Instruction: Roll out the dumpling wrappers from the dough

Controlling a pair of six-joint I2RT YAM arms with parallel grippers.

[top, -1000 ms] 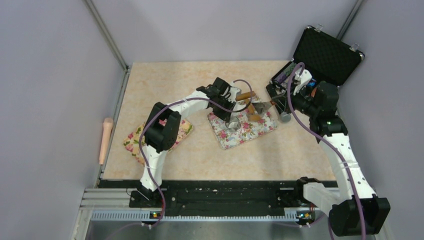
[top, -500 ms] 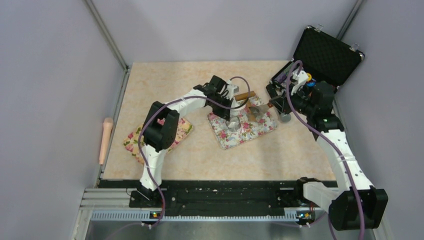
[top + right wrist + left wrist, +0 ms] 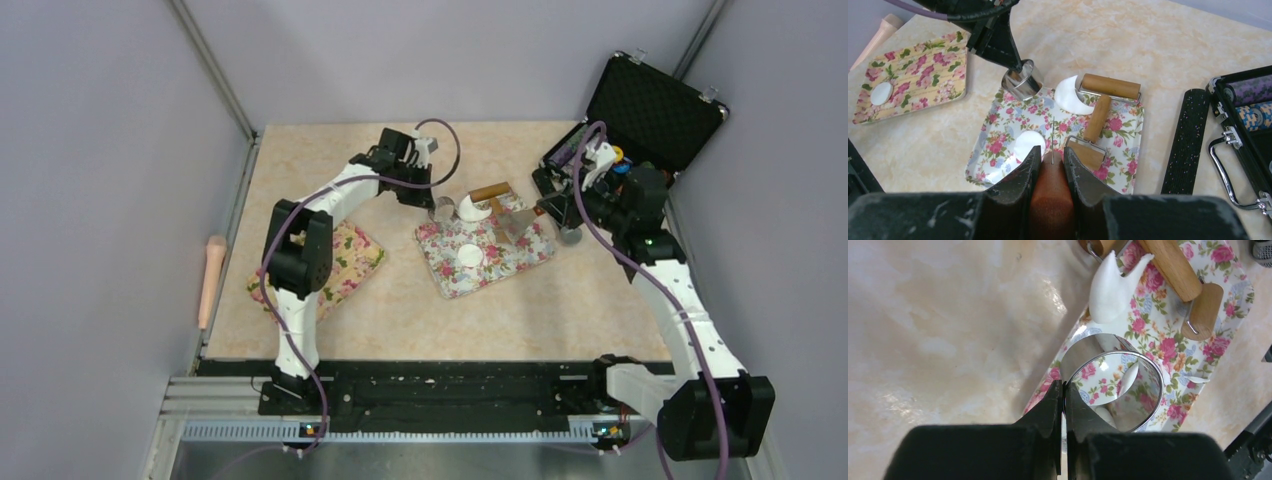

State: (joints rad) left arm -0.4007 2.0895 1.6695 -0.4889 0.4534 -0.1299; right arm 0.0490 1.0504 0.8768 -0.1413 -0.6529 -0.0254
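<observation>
We see one wrapper (image 3: 1029,143) lying flat near the middle of the white flowered tray (image 3: 1120,127). It is a round white disc, face up, with no long axis to speak of. A second wrapper (image 3: 882,93) lies just as flat on the yellow flowered tray (image 3: 923,75), well to the left of the white tray. At the white tray's far edge lies a crescent-shaped dough scrap (image 3: 1067,96), its hollow side turned toward the wooden roller (image 3: 1110,86) just beside it. The roller's handle runs across the tray's width at its right end, with a smaller roller head at the near end. The left gripper (image 3: 1064,397) is clamped tight on the wall of the metal ring (image 3: 1023,82), holding it with its opening up at the tray's far left corner. We cannot tell whether the ring touches the tray. The right gripper (image 3: 1051,155) is closed around the brown handle of a scraper. The flat blade points out over the tray, between the wrapper and the roller handle, and nothing covers the wrapper. Right of the tray, on the desk (image 3: 400,320), a black foam strip (image 3: 1188,142) lies between the tray and an open black case (image 3: 650,105). A pale rolling pin (image 3: 212,278) lies far to the tray's left, past the desk's edge, its length along that edge.
</observation>
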